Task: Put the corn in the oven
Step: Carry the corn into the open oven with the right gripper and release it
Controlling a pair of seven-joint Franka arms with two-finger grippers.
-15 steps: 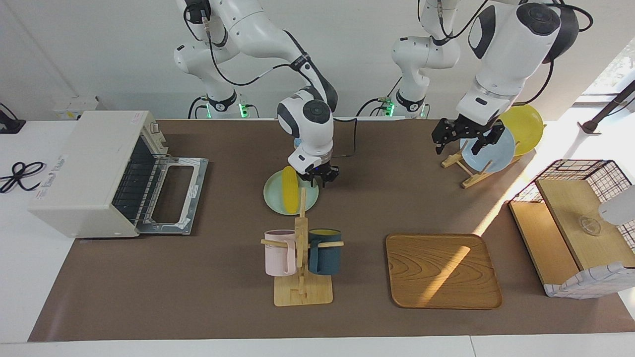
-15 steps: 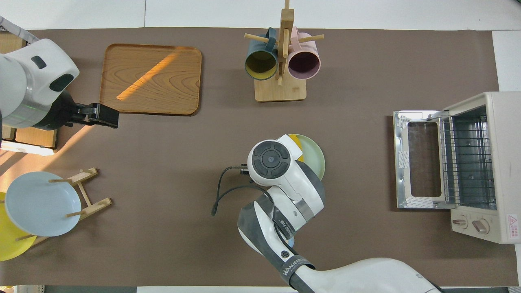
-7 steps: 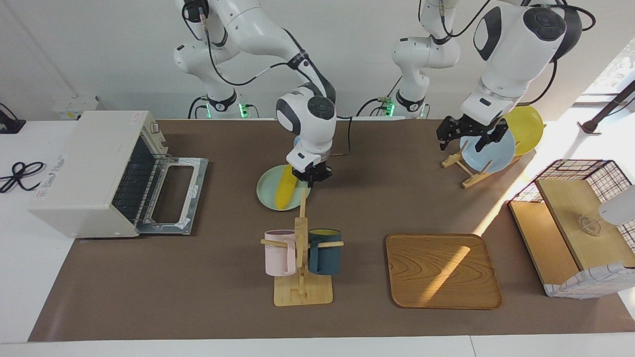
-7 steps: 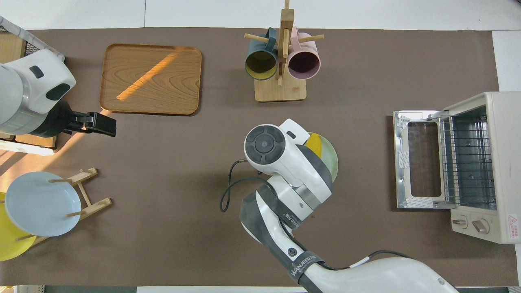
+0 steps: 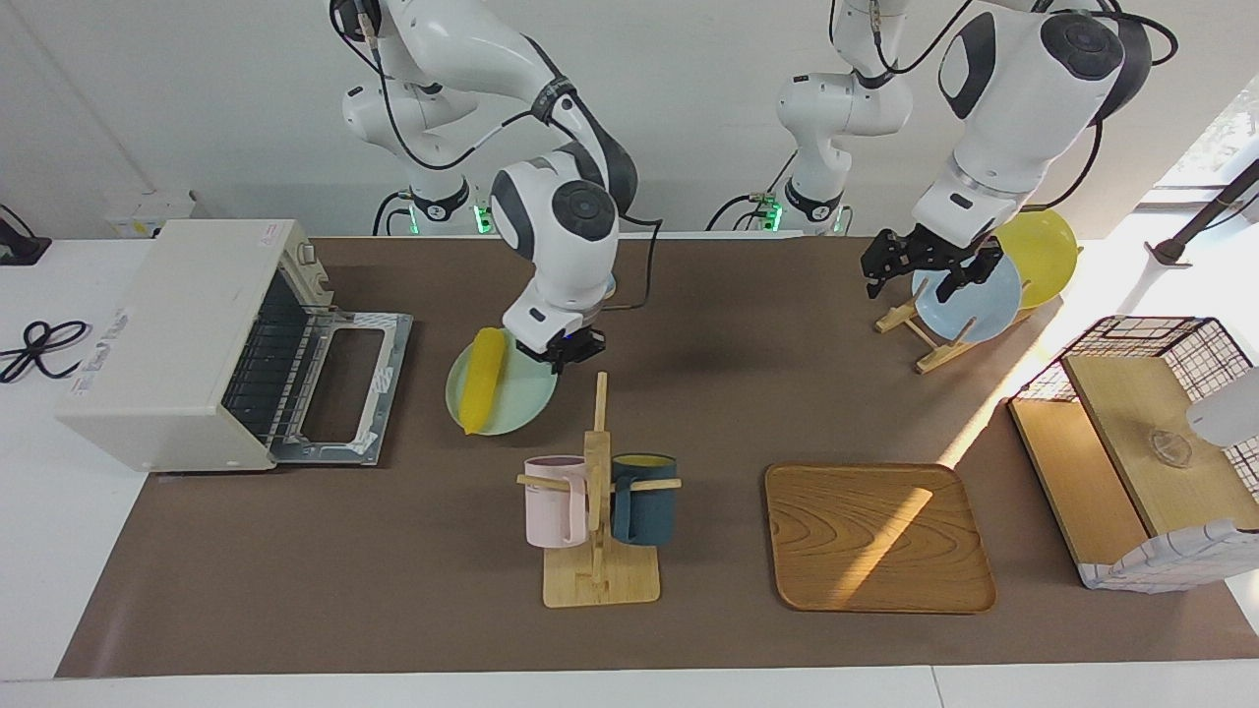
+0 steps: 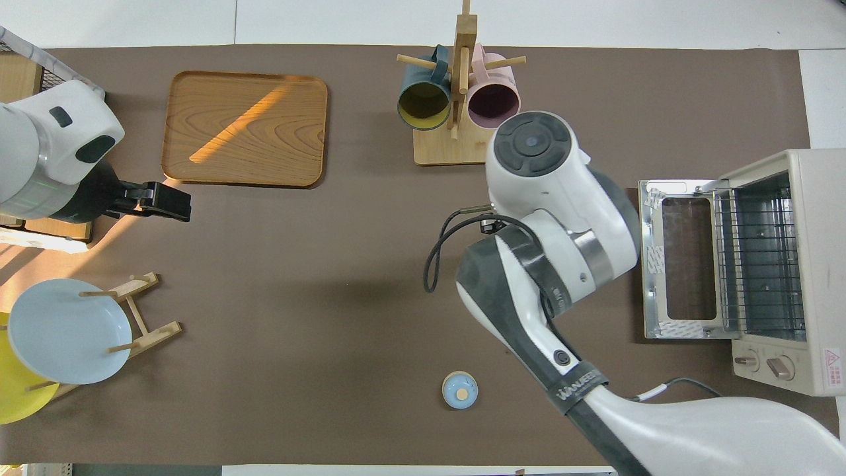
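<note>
So in this one the right gripper wasn't on the corn at all. It was pinched shut on the rim of the pale green plate, near the middle of the facing frame, and the cob was just lying lengthwise on that plate, on the side away from the fingers. My guess at the logic: a tapered, ribbed cob is an awkward thing to squeeze, so using the plate as a carrier keeps it steady and gets it there in one go. I couldn't tell whether the plate was lifted clear of the mat or skimming it (the overhead view was no help, since the arm's wrist covered both plate and corn). The toaster oven sat at the right arm's end of the table with its glass door dropped flat and the rack showing, and the plate was near that door but not yet over it. The left gripper waited in the upper part of the frame over the table between the dish rack and the wooden tray, jaws spread wide, holding nothing, well out of the way.
</note>
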